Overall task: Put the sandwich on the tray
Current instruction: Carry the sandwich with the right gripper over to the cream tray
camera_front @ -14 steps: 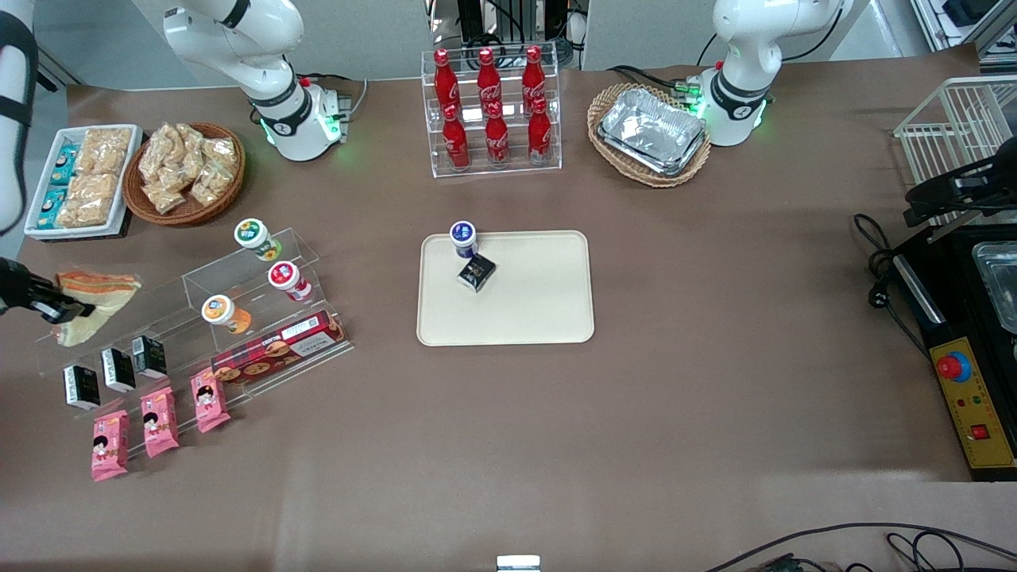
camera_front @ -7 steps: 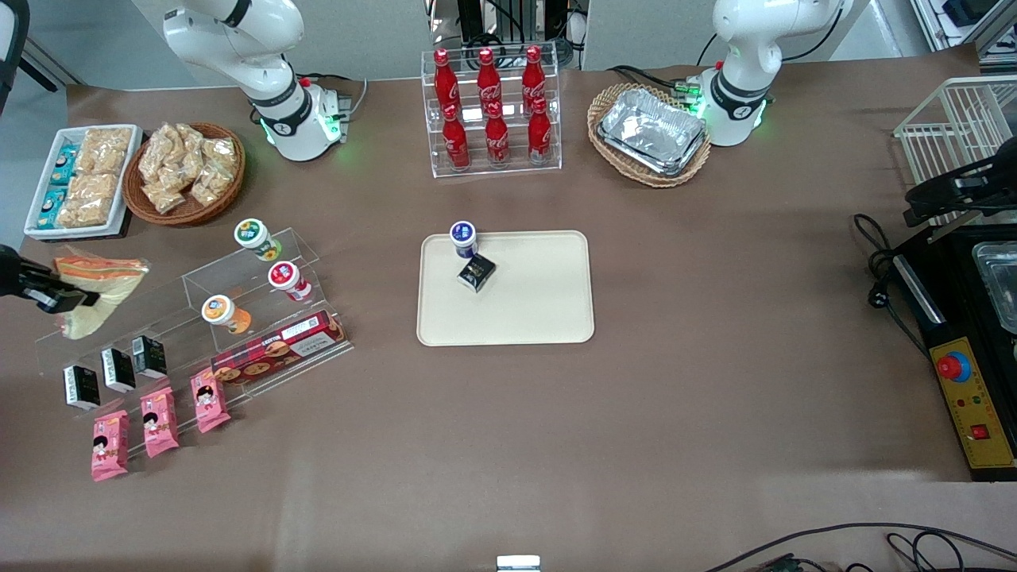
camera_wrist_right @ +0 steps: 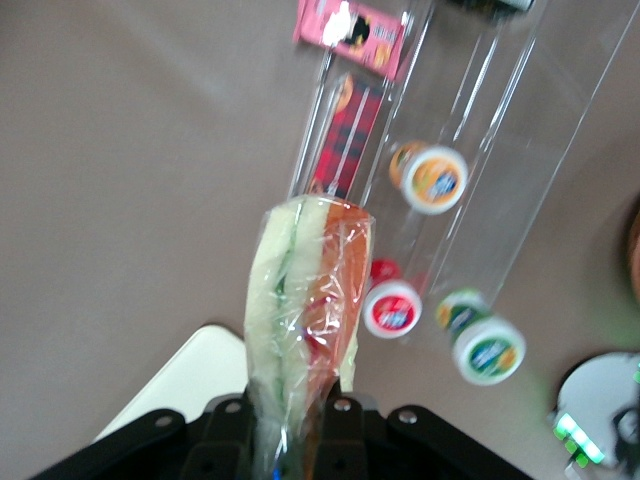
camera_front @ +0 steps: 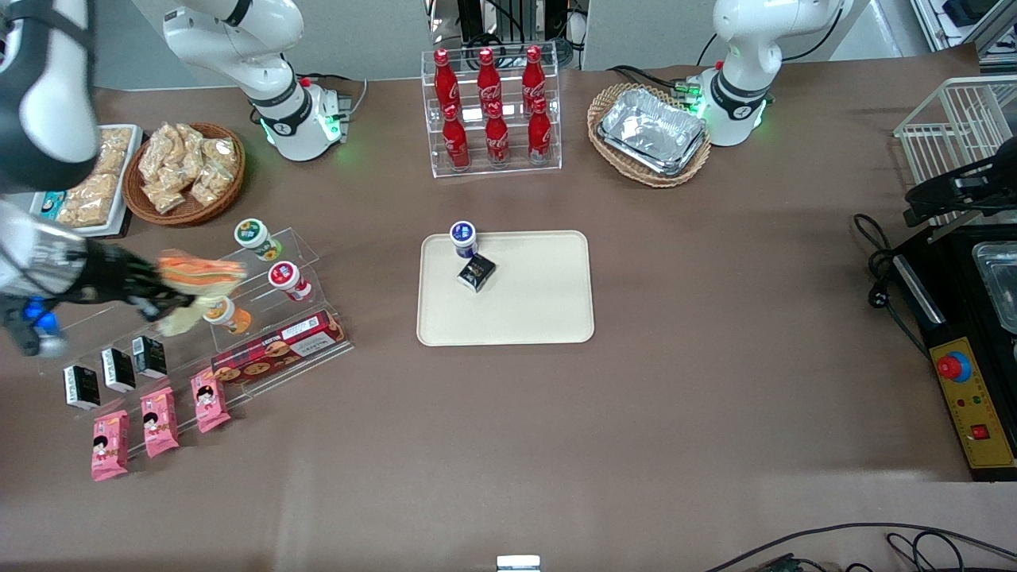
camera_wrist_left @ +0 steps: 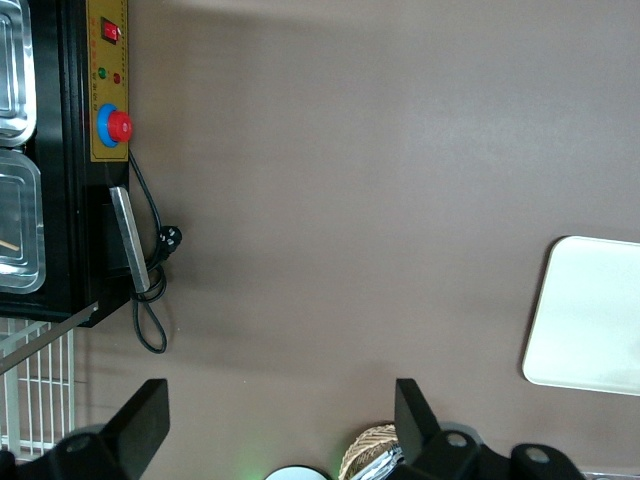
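Moved since the earlier frames: black two-finger gripper (camera_front: pixel 159 298) with the clear-wrapped triangular sandwich (camera_front: pixel 195 278) has travelled from the table's working-arm end toward the middle, now above the clear acrylic stepped rack (camera_front: pixel 262 318) of small lidded cups. Front view: large cream-beige rectangular tray (camera_front: pixel 540 302) well apart, carrying a blue-lidded cup (camera_front: pixel 463 236) and small black box (camera_front: pixel 476 272). Right wrist view: gripper (camera_wrist_right: pixel 290 425) clamped on the sandwich (camera_wrist_right: pixel 305 300), held aloft; red-lidded cup (camera_wrist_right: pixel 392 308) below.
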`<state>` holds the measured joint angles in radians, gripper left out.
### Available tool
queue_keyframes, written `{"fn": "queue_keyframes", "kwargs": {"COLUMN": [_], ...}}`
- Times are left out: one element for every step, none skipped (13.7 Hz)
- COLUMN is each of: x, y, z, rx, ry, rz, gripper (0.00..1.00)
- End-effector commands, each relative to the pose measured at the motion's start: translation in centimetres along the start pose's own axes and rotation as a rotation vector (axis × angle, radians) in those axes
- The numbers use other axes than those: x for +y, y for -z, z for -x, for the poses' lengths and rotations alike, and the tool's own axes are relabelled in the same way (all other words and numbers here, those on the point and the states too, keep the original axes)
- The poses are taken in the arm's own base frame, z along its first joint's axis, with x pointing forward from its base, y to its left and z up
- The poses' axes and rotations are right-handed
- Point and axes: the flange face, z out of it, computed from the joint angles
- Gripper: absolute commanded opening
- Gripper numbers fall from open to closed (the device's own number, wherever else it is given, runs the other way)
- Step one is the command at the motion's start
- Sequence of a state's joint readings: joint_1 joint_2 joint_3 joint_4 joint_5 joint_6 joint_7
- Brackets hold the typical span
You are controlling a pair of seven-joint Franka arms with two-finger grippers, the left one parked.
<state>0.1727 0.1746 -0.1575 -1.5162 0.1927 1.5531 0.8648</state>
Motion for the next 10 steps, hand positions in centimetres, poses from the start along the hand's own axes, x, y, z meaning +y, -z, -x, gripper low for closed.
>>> {"fn": "queue_keyframes", "kwargs": {"x": [-4.9,-6.2,-7.8,-9.4,-11.0,-12.6,-14.2,-15.6,-16.8,-18.0], "y": [-1.3,-2.3,-3.3,-4.5,-5.9,-7.4,-8.9,-10.8,-12.3,-14.1], "z": [4.6,5.6,6.9,8.4,9.8,11.1,12.5,14.0,15.3,16.8], "rx": [-0.009,-0.011,-0.005,0.004,0.009,0.017,0.021,0.029,0.05,0.057], "ry": [-0.136,-0.169,-0.185,-0.195,-0.223,-0.254,-0.272,-0.284,-0.299,-0.32], "rz": [-0.039,-0.041,-0.055,-0.068,-0.071,-0.085,-0.1,-0.101,-0.105,-0.112], "gripper": [0.0,0.0,0.0,0.0,0.0,0.0,0.0,0.0,0.0,0.0]}}
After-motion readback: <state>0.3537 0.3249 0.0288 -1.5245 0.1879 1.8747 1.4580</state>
